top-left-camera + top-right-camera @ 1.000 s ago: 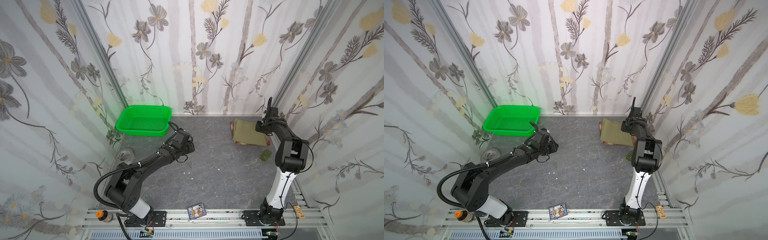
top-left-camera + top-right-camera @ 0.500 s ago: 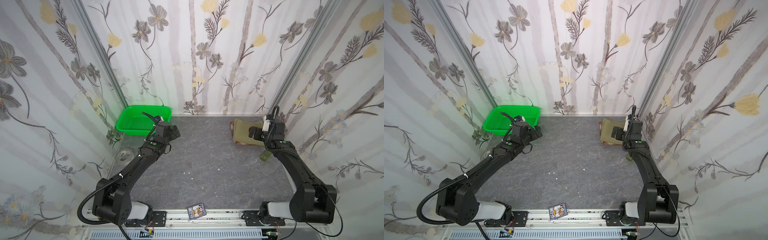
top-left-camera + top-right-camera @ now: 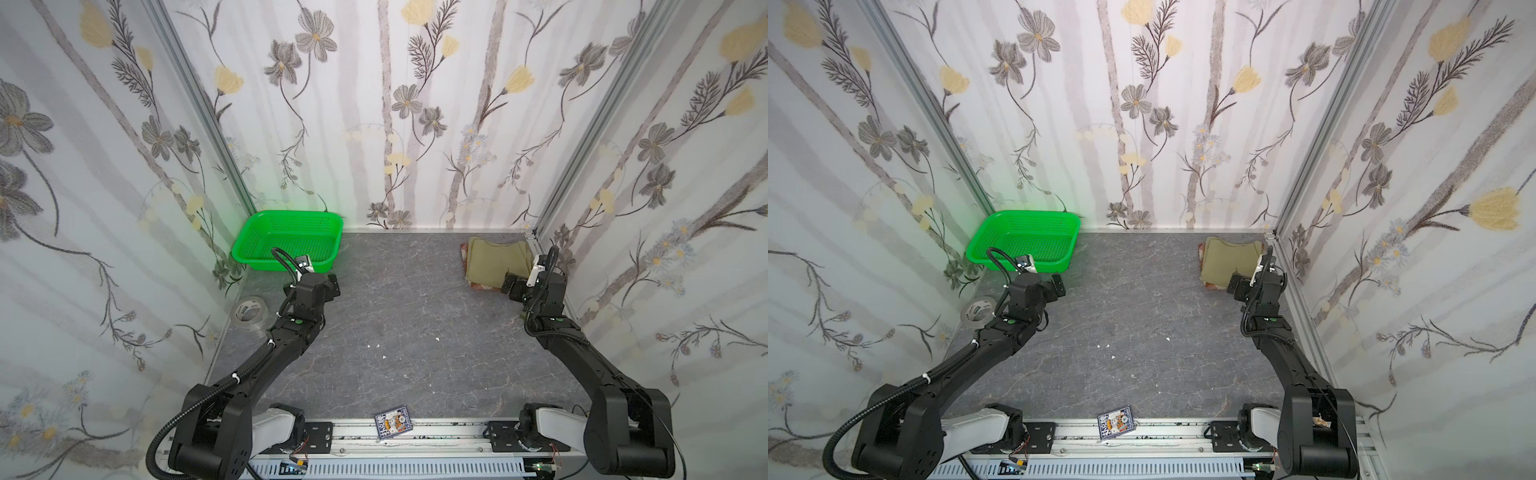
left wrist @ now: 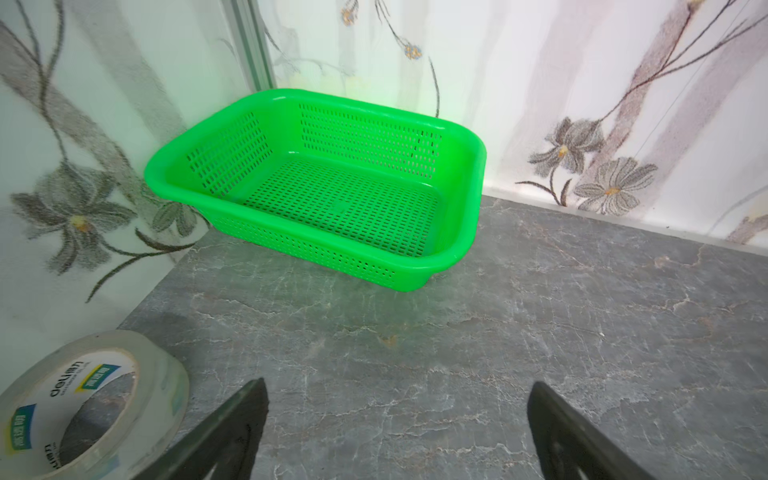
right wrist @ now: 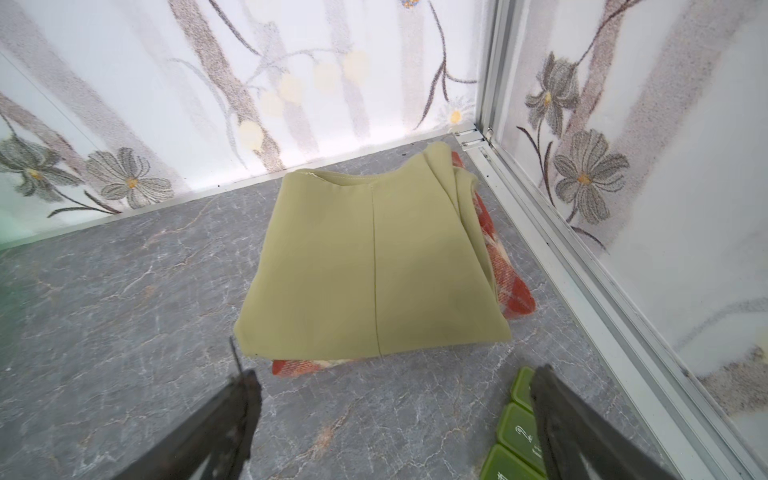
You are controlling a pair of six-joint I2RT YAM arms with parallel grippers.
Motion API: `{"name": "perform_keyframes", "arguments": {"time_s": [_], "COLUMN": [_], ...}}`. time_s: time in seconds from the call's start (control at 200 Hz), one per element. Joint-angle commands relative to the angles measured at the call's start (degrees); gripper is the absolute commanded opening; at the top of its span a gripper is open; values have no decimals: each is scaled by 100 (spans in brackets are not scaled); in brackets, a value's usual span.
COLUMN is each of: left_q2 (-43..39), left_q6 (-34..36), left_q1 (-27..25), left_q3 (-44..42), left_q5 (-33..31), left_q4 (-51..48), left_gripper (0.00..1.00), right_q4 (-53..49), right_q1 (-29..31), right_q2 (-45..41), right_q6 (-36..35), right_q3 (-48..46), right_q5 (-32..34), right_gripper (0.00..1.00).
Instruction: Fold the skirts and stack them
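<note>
The skirts lie folded in one stack in the back right corner. The khaki skirt point(image 3: 494, 257) point(image 3: 1229, 257) point(image 5: 370, 266) is on top. The plaid skirt point(image 5: 509, 286) point(image 3: 1212, 286) shows only as a red and cream edge under it. My right gripper point(image 3: 510, 286) point(image 3: 1235, 284) point(image 5: 395, 371) is open and holds nothing, just short of the stack's near edge. My left gripper point(image 3: 332, 284) point(image 3: 1059, 284) point(image 4: 397, 382) is open over bare table, holds nothing and points at the basket.
A green perforated basket point(image 3: 249, 249) point(image 4: 316, 245) sits in the back left corner. A tape roll point(image 3: 248, 311) point(image 4: 83, 399) lies by the left wall. Small green tiles point(image 5: 515, 428) lie beside my right gripper. A card point(image 3: 392, 423) rests on the front rail.
Both arms have risen. The left gripper moved left toward the basket. The right gripper came off the stack to its near edge. Both jaws opened.
</note>
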Motion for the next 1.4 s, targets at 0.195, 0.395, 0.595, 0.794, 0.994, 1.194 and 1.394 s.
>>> {"name": "perform_keyframes", "arguments": {"time_s": [0.195,0.395,0.595,0.794,0.994,1.194,1.394], "left_q2": [148,800,1498,1911,2325,2364,2351], "left_q6": [802,1155,1436,1437,897,798,695], "left_q1": [127,273,416,707,1337,1424,1480], "left_q3": [-990,-1534,-1669,-1686,-2238,-2180,-2176], "left_q5": [-20,114,521,1226,2117,2127,2059], "left_q4": [2117,3584,4643,4991,6308,6268,6247], "left_gripper": [100,100,100,100,100,100,100], "right_q4": [3362,3981,5345,6400,6170,5659,5757], "right_q1": [159,388,546,565,556,262,291], "right_q2": [-205,-3,458,836,809,827,816], "right_q6": [-307,-714,-1136,-1144,-1084,-811,-883], "right_q3": [-1594,-1805,-2253,-2586,-2508,-2236,-2288], "right_q5": [207,204,46,87,247,-139,-132], "right_gripper": [100,100,100,100,100,100,100]}}
